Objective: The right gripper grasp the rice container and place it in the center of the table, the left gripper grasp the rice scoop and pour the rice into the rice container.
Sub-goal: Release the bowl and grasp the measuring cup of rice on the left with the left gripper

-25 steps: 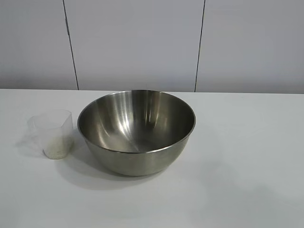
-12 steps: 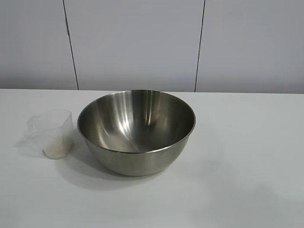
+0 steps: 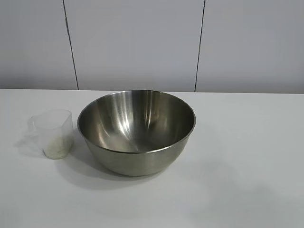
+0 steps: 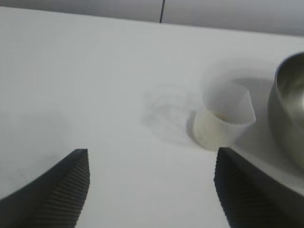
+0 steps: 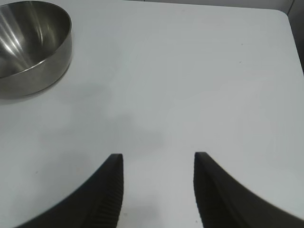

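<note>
Standing upright near the middle of the white table (image 3: 247,156), the rice container (image 3: 136,130) opens straight up, its shiny inside bare as far as the exterior view shows. Just beside it on the exterior view's left, close but apart as far as can be told, the rice scoop (image 3: 53,133) also stands upright with its mouth up; its short tab handle points away from the bowl, though the clear plastic makes the handle hard to trace. A low heap of rice (image 3: 56,150) shows faintly through the scoop's wall at its bottom. Neither arm appears in the exterior view. The left wrist view shows the left gripper (image 4: 151,161) with its jaws spread wide and nothing between them, above bare table with the scoop (image 4: 222,124) ahead, off toward one finger, and the bowl's rim (image 4: 287,104) cut off at the frame's edge. The right gripper (image 5: 158,160) hovers over bare table well away from the bowl (image 5: 29,45), jaws parted and holding nothing. Behind the table stands a grey panelled wall (image 3: 137,42) with dark vertical seams.
</note>
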Motion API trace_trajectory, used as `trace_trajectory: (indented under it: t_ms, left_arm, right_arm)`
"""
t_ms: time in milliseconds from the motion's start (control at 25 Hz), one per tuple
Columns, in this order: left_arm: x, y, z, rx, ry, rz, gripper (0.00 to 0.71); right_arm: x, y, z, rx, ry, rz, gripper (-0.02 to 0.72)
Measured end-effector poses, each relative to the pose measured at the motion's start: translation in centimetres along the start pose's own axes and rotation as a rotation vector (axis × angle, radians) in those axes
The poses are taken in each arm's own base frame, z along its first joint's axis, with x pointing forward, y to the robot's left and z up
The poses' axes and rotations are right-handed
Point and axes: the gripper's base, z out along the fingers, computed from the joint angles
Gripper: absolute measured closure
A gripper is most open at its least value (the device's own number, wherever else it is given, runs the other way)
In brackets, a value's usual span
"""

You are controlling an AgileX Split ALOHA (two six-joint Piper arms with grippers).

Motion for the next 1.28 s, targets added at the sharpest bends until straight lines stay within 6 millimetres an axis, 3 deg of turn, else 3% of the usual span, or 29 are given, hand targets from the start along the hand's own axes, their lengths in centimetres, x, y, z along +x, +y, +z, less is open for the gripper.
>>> trace_trajectory:
  t_ms: [200, 600, 920, 1280]
  left_arm:
    - [-0.1, 0.0, 2.2, 0.078, -0.09, -0.068, 0.24]
    - [2.3, 3.6, 5.1, 0.316, -0.246, -0.321, 0.245]
    - [6.3, 3.1, 7.7, 0.333, -0.134, -0.227, 0.245]
    - [5.2, 4.3, 9.1, 0.288, -0.188, -0.214, 0.245]
  right_arm:
    - [0.0, 0.0, 0.0, 0.0, -0.001, 0.0, 0.39]
    - [0.0, 0.0, 0.0, 0.0, -0.001, 0.001, 0.39]
    - [0.0, 0.0, 0.0, 0.0, -0.001, 0.001, 0.39]
    - [0.0, 0.0, 0.0, 0.0, -0.002, 0.001, 0.39]
